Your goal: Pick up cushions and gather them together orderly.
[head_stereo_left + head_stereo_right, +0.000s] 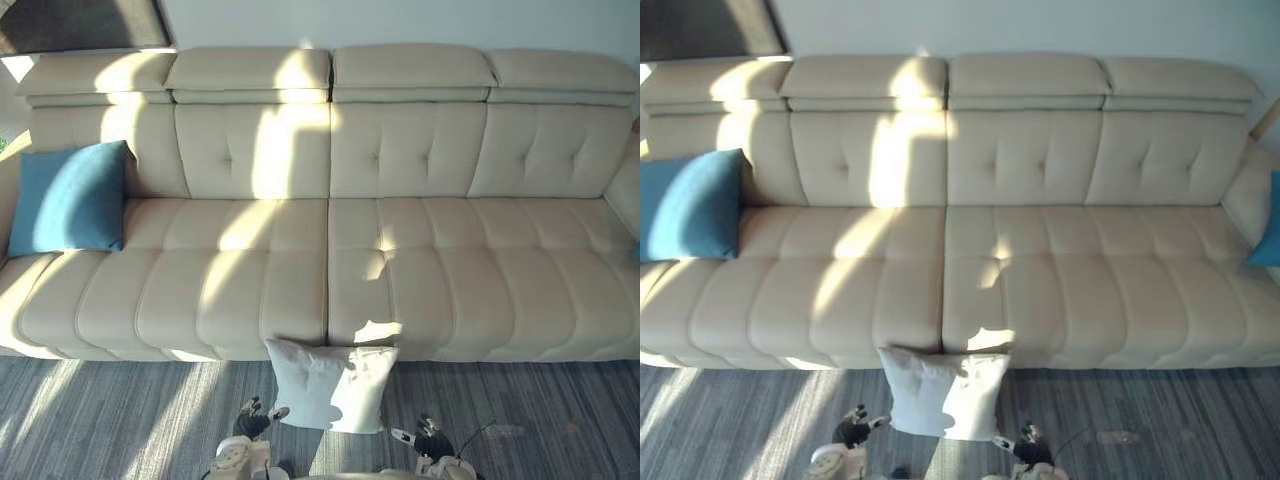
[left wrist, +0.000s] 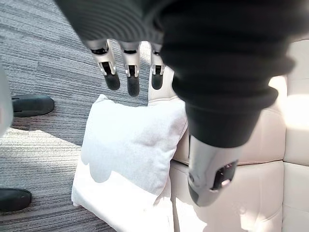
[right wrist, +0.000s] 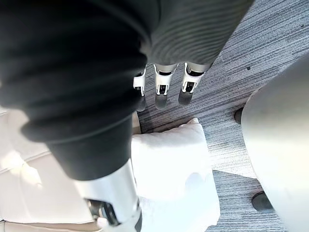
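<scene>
A white cushion (image 1: pixel 332 385) is sitting on the grey striped carpet (image 1: pixel 100 420) at 6 o'clock in the head views. Its upper edge is resting against the front of the cream sofa (image 1: pixel 330 250), right where the two middle seats are meeting. It is looking plump and nearly square, made of plain pale fabric with pointed corners, and a patch of sun is catching its top edge. Its slightly longer side is running from 9 to 3 along the sofa front, and its broad face is pointing up and out toward 6 o'clock. The left robot hand (image 1: pixel 254 416) is hanging just off the cushion's 8 o'clock corner and the right robot hand (image 1: pixel 427 437) near its 4 o'clock corner, neither touching it. In the left wrist view the fingers (image 2: pixel 130 79) are reaching out straight and apart above the cushion, holding nothing, and the right robot hand's fingers (image 3: pixel 161 94) are doing the same. A blue cushion (image 1: pixel 70 198) is standing upright at 9 o'clock, leaning into the sofa's end corner. The edge of a second blue cushion (image 1: pixel 1268 235) is showing at 3 o'clock at the sofa's other end.
</scene>
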